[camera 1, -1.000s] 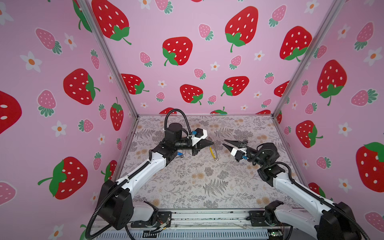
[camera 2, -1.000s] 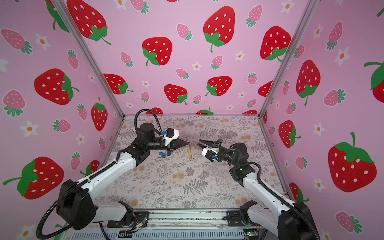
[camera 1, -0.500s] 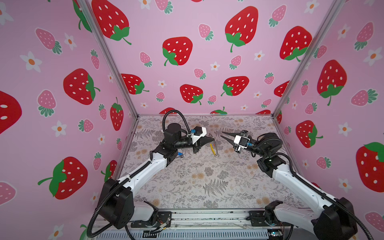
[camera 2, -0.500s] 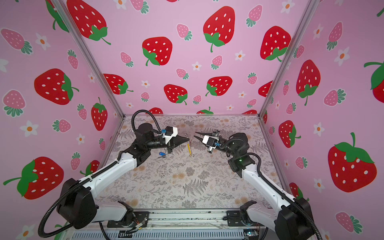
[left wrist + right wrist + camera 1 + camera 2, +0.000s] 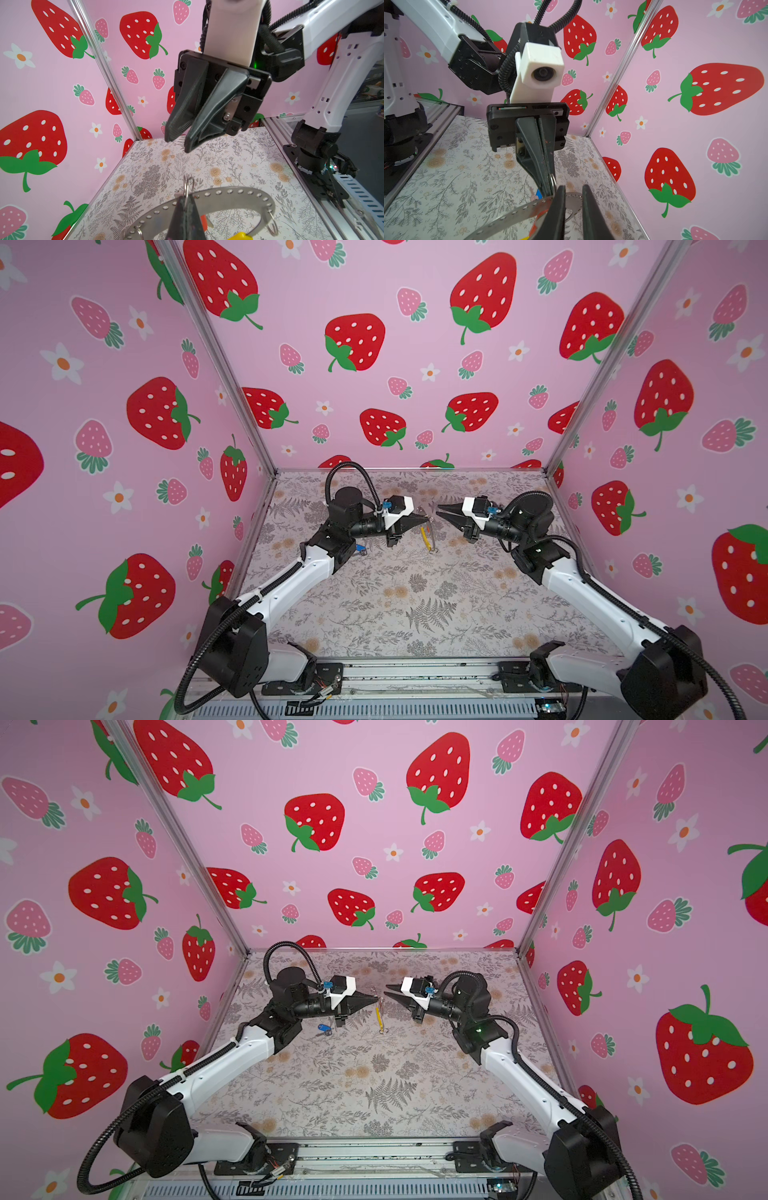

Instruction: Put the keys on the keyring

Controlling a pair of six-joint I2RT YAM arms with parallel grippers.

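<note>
Keyring (image 5: 424, 533) is seen in both top views hanging edge-on from the left gripper (image 5: 424, 519), whose jaws are clamped on its upper part, yellow segment downward. The right gripper (image 5: 441, 511) is held just beside it, tip to tip with the left one, its jaws slightly parted with nothing between them. A key with a blue tag (image 5: 322, 1028) is seen lying on the flowered table (image 5: 374, 614) under the left arm, apart from the keyring.

From the left wrist, the keyring is shown as a flat metal band pierced with holes, hanging just beyond the closed fingers (image 5: 180, 220). A small split ring (image 5: 188, 185) stands above them. A red piece (image 5: 204, 224) beside them cannot be identified.

From the right wrist, the right fingers (image 5: 558, 212) are seen apart, just short of the band.
</note>
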